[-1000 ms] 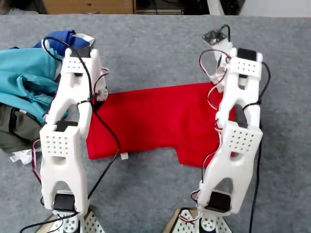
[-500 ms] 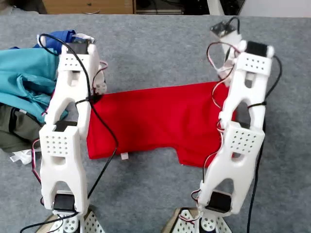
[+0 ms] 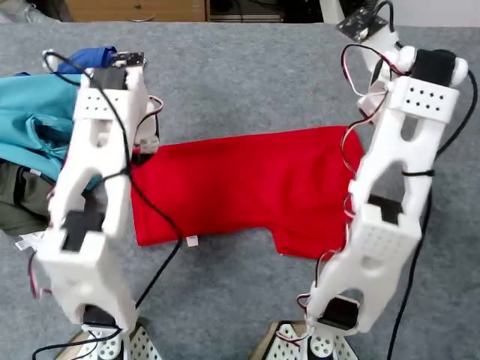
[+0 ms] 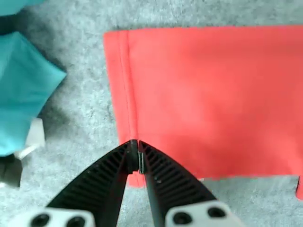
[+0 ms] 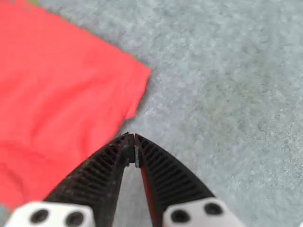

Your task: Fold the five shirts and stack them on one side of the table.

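The red shirt (image 3: 247, 187) was spread flat, central on the table (image 3: 240, 75). The left gripper (image 4: 134, 156) and right gripper (image 5: 131, 149) were closed, empty, by its ends; cloth could be bunched, not grasped, if lowered shut.

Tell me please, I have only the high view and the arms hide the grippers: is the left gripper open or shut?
Observer: Shut. The left gripper has its tips together over the stitched hem of the red shirt, near a corner.
Operator: And the right one?
Observer: The right gripper is shut too, tips over the shirt's edge, where it meets the grey table.
Operator: Does either hold cloth?
Observer: It seems not: in both wrist views the shirt lies flat.
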You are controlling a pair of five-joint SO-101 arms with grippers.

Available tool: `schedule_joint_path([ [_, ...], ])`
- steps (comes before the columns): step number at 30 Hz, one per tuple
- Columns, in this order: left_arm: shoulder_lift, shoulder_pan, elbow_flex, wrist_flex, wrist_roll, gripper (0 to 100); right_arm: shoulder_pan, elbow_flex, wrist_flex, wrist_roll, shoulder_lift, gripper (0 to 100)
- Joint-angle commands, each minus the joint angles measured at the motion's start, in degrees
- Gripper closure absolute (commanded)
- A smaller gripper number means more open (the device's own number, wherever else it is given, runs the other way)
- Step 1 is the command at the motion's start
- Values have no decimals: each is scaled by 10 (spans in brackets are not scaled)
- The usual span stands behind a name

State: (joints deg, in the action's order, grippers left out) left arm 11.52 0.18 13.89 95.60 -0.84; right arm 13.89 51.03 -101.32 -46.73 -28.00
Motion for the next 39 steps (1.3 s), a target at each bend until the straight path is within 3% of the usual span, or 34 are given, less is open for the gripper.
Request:
schedule_joint_path([
  [1, -124, -9, -155, -48, 8, 981, 7, -127, -8, -45, 143, 990],
  [8, -289, -24, -407, -172, 9, 981, 6, -425, 24, -203, 356, 984],
  [18, -337, -45, -462, -178, 36, 981, 10, -868, 166, -347, 610, 780],
  [27, -337, -80, -512, -178, 61, 981, -14, -1111, 218, -371, 781, 778],
  [39, -337, -80, -523, -177, 60, 981, -44, -1262, 360, -372, 791, 778],
])
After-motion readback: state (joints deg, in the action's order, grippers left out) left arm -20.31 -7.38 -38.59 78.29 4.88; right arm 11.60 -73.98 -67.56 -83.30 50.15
